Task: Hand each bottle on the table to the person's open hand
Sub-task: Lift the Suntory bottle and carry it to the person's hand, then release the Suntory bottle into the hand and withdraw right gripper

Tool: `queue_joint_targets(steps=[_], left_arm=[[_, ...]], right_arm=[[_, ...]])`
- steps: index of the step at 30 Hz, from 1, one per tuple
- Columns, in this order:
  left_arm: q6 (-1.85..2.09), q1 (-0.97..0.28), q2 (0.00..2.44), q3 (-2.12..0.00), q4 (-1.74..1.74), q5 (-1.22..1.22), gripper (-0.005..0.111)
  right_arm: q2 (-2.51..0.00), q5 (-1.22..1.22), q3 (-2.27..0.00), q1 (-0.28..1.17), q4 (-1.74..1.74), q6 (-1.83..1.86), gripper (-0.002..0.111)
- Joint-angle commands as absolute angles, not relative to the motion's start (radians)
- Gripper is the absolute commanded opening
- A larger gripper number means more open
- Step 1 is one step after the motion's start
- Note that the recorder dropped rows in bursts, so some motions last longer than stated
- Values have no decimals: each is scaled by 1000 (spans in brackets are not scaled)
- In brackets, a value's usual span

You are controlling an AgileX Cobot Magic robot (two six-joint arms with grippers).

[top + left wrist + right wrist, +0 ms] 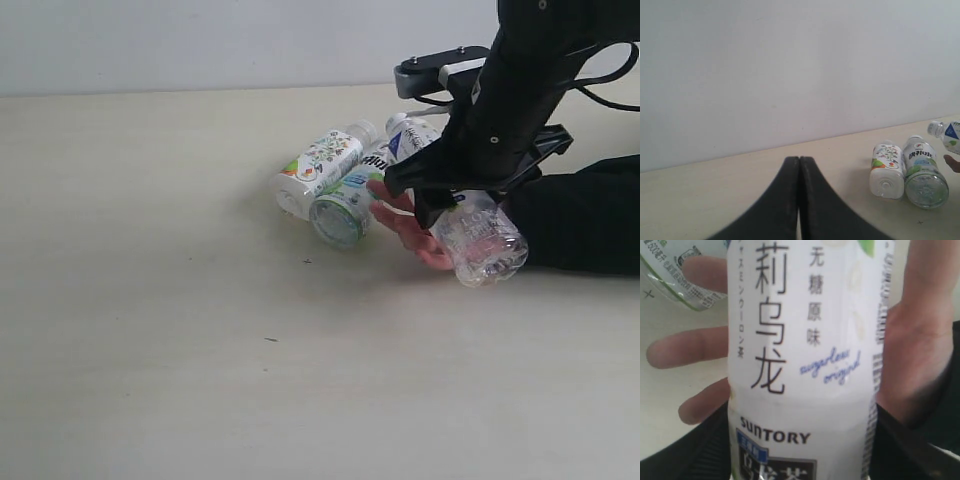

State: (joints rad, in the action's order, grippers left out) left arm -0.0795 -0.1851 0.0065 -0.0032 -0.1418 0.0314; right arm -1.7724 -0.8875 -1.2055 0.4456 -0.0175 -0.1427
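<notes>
Suntory bottle [800, 365] sits clamped in your right gripper [452, 197], just over the person's open hand [408, 228]. Release it crooked and it could roll off the palm onto the table [150, 300]. Left gripper [799, 200] is closed, empty. Three other bottles [340, 185] lie by the fingertips; can't tell what's inside any.

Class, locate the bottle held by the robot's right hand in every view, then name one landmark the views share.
Exterior view: held bottle, right of centre, gripped by the robot's right hand over the person's open hand.
Left wrist view: not in it.
Right wrist view: fills the centre.
Shared landmark: green-labelled bottle lying on its side, in exterior and left wrist views.
</notes>
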Motion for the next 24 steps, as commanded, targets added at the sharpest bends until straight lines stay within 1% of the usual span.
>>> queue_joint_targets(steps=[1,6,9,11,15,16,19,22,24], left_arm=[[-83,-181,0,0,-147,30,0],[-83,-181,0,0,-147,30,0],[-83,-181,0,0,-147,30,0],[-83,-181,0,0,-147,30,0],[-83,-181,0,0,-147,30,0],[-83,-181,0,0,-147,30,0],[-83,-181,0,0,-147,30,0],[-83,-181,0,0,-147,30,0],[-83,-181,0,0,-147,30,0]], right_arm=[[-1782,-836,-1204,442,-25,-139,4],[-1782,-840,-1204,442,-25,-139,16],[-1782,-844,-1204,442,-27,-139,25],[-1782,-845,-1204,442,-29,-139,35],[-1782,-861,-1204,442,-29,-123,58],[-1782,-867,-1204,442,-29,-116,66],[-1782,-876,-1204,442,-29,-97,79],[-1782,-865,-1204,442,-32,-95,85],[-1782,-859,-1204,442,-32,-95,87]])
